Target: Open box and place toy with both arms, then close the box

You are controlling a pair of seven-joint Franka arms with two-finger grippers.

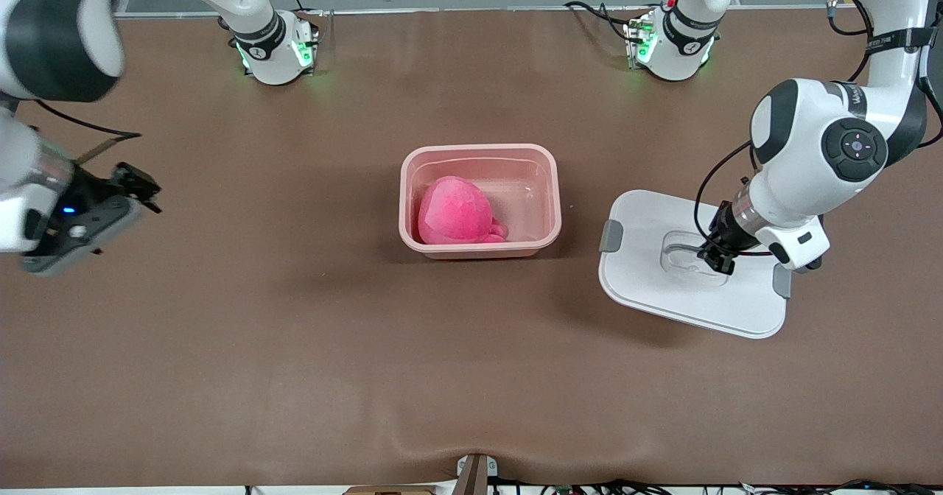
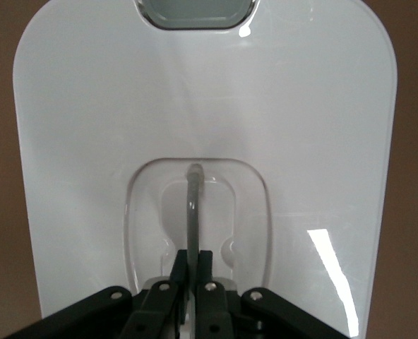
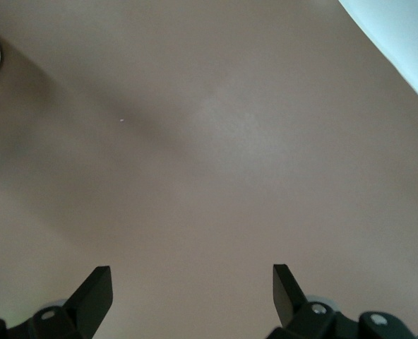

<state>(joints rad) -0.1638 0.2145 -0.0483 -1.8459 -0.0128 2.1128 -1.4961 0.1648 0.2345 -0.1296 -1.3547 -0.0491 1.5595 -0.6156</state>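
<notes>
Pink toy (image 1: 457, 212), eyes seemingly hidden

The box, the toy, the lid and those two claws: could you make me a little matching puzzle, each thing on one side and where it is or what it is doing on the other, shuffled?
Things:
1. toy
2. lid
3. left gripper
4. right gripper

States:
A. open, over bare table
B. shut on the lid's handle
C. inside the box
D. beside the box, toward the left arm's end of the table

Pairs: 1-C, 2-D, 3-B, 4-A
</notes>
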